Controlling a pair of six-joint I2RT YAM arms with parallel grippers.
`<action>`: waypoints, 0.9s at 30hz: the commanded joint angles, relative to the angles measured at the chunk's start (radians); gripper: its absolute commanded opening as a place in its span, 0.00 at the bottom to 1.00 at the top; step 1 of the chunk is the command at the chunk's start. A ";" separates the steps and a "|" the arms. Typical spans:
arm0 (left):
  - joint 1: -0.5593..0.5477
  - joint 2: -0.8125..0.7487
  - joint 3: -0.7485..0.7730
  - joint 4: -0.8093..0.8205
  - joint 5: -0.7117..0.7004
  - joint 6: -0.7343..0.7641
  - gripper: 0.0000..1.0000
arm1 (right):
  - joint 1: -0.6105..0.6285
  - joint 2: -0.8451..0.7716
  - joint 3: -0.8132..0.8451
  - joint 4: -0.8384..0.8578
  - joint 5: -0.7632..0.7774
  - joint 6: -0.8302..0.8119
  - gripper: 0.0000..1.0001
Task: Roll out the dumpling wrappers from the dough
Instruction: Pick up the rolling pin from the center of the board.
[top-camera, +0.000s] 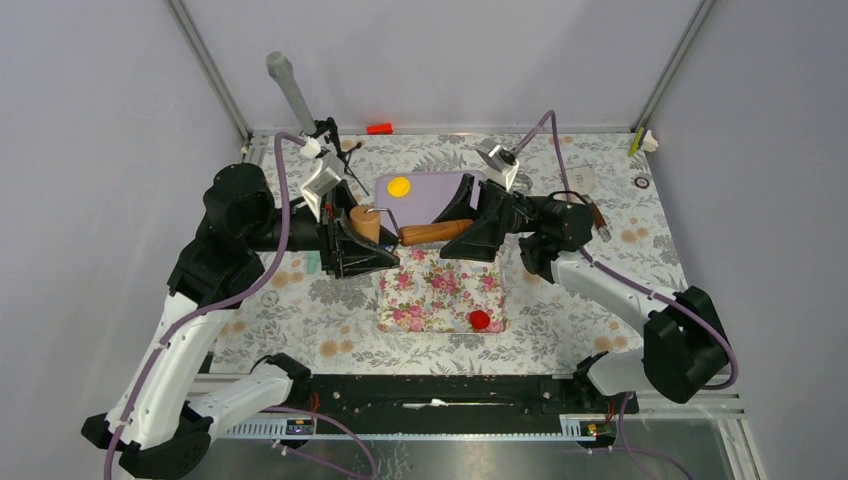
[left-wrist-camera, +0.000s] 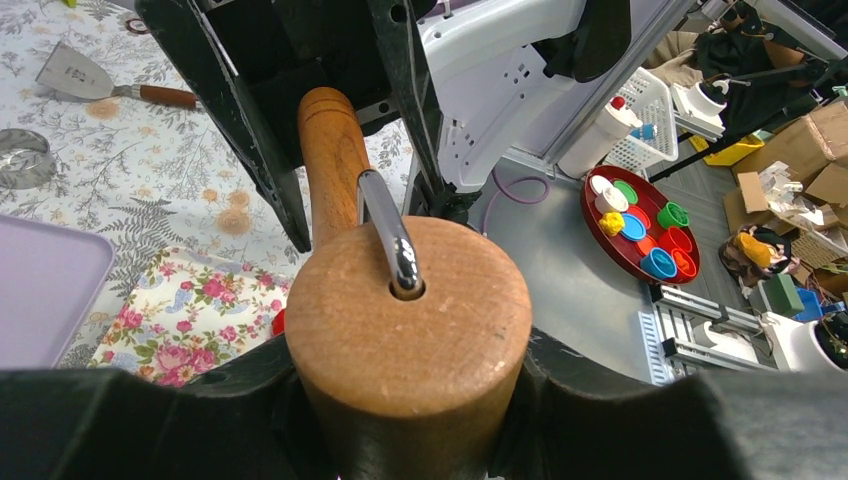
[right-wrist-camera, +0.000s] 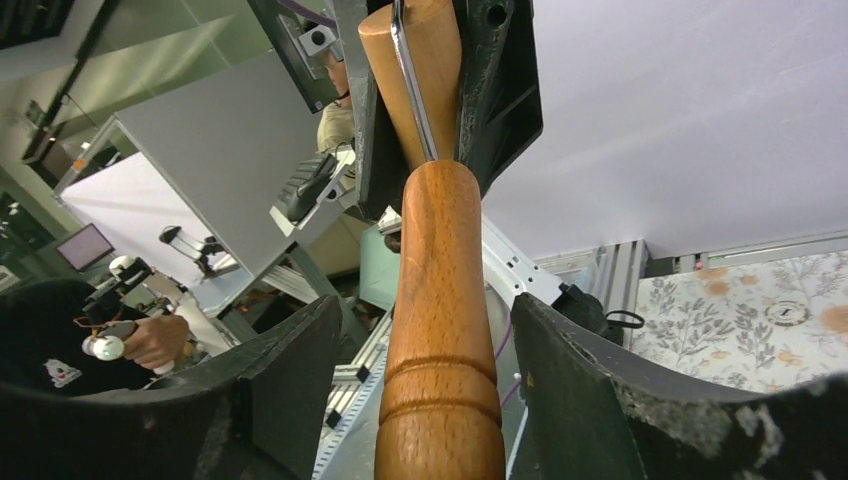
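**A:** The wooden roller drum (left-wrist-camera: 405, 330) fills the left wrist view. The left claw (left-wrist-camera: 410, 425) is clamped on it, fingers tight on both sides.

**B:** And the right claw (right-wrist-camera: 440, 410)?

**A:** It straddles the roller's handle (right-wrist-camera: 440, 260), but a gap shows on one side (so it does not truly grip yet).

**B:** Where is the dough (top-camera: 479, 320)?

**A:** It's a red ball on the floral cloth (top-camera: 430, 290), below the right claw, toward the bases and well apart from it. A yellow wrapper (top-camera: 399, 186) lies on the purple board (top-camera: 440, 190), just beyond both claws.

**B:** Which step, then?

**A:** I judge the roller is being held aloft, ready; nothing red is flattened yet. The next move calls for closing the right claw on the handle, then lowering the drum level over the ball, then pressing and rolling.
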 joint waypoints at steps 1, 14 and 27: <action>0.002 0.006 0.014 0.067 0.014 -0.003 0.00 | 0.021 0.025 0.056 0.176 0.020 0.082 0.69; 0.006 0.097 0.113 -0.098 0.040 0.005 0.00 | 0.030 0.021 0.073 0.141 0.005 0.041 0.62; 0.044 0.085 0.129 -0.127 0.040 0.009 0.00 | 0.030 -0.101 0.066 -0.228 -0.012 -0.256 0.78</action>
